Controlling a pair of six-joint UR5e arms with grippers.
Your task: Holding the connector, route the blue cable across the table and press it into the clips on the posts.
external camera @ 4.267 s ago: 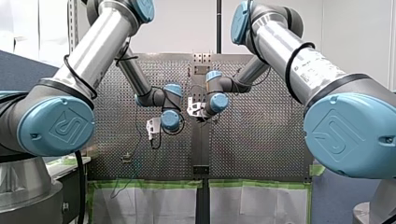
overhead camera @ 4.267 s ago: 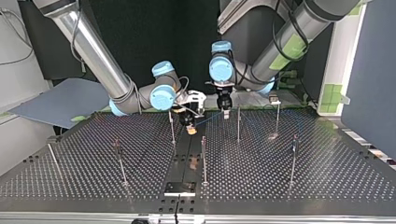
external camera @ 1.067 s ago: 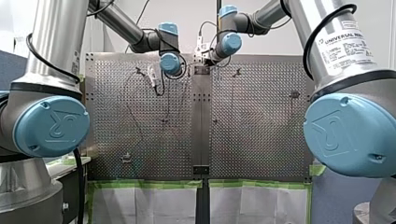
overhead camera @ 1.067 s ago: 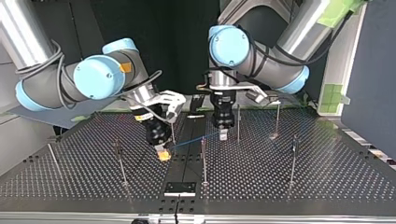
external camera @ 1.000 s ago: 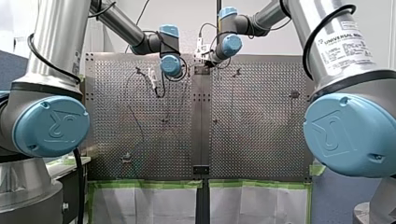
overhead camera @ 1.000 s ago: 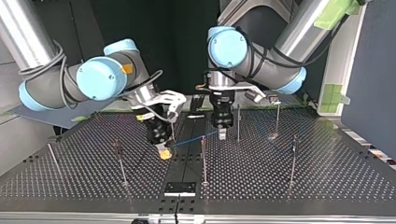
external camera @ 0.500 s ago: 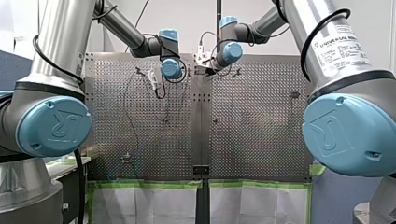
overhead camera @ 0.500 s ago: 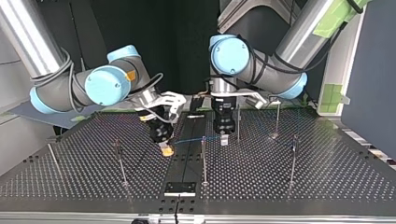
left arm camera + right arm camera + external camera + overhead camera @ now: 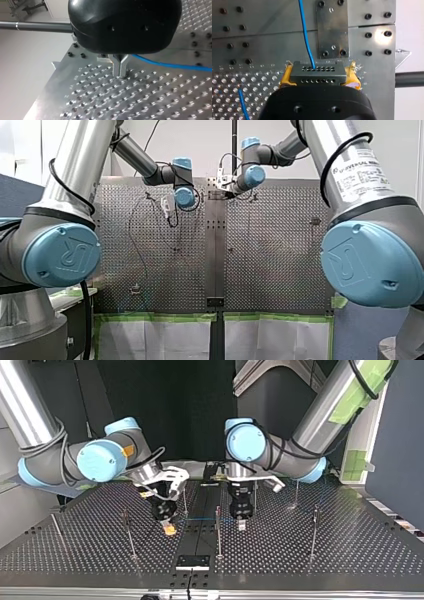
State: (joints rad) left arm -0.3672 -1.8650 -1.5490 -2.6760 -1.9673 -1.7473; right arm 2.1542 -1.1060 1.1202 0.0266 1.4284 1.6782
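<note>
Connector (image 9: 317,73): dark block with rows of small holes, clamped on two sides between the yellow pads (image 9: 287,78) of our right claw (image 9: 170,528), which is closed to the block's width and hangs low over the desk (image 9: 310,565). Blue cable (image 9: 305,30): leaves the connector's face and, in the top view, runs level to our left claw (image 9: 120,68). Left claw: metal fingers (image 9: 117,65) brought together, tips close above the desk. The cable comes out right beside them, so we judge it pinched there, though the contact itself is hidden behind the fingers. Posts: several thin uprights on the desk. The middle post (image 9: 218,532) stands between the two claws, and the taut stretch of cable crosses it just below its top. Clips: too small to make out, so we cannot tell whether the cable sits in any. Step in hand, by our reading: the span is stretched between both claws and lined up at the middle post, ready for pressing in. Next move calls for a taut span, its height matched to the clip, and a sideways push into the clip that neither bends the post nor tugs the connector out of the pads.
</note>
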